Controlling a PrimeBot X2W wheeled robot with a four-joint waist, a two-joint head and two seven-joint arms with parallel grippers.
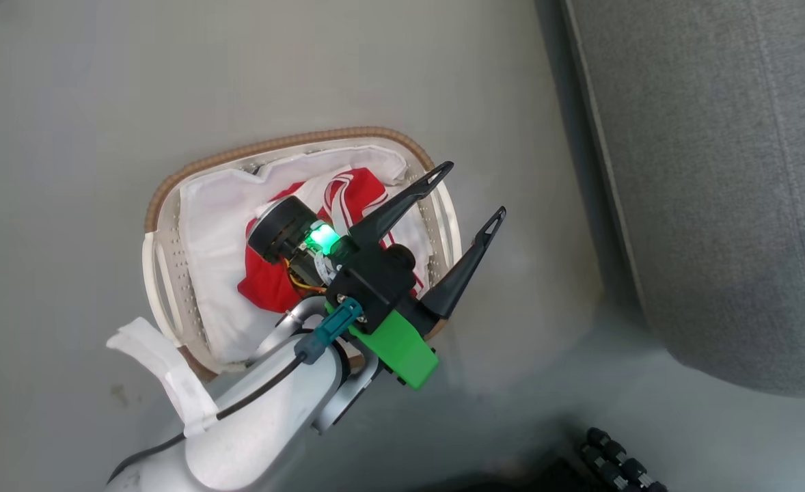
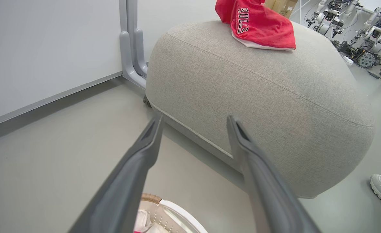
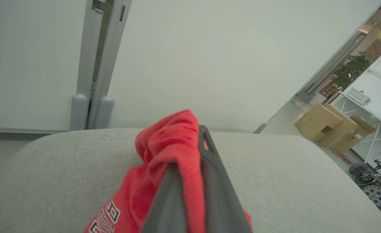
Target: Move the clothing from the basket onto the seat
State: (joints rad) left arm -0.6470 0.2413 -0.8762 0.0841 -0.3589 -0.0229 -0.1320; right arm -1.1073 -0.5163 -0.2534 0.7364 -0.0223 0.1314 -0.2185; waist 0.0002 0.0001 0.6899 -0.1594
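Clothing (image 1: 266, 285) lies in the basket (image 1: 238, 152), partly hidden beneath the left pincer (image 1: 473, 189).

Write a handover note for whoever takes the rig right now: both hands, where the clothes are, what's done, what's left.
Left hand: open, holding nothing, above the basket.
Right hand: shut on the red BULLS garment, which rests on top of the grey seat.
Done: that garment is out of the basket and on the seat, not yet released.
Left: open the right hand, then carry the red white-striped garment, lying on the white liner in the basket, to the seat.
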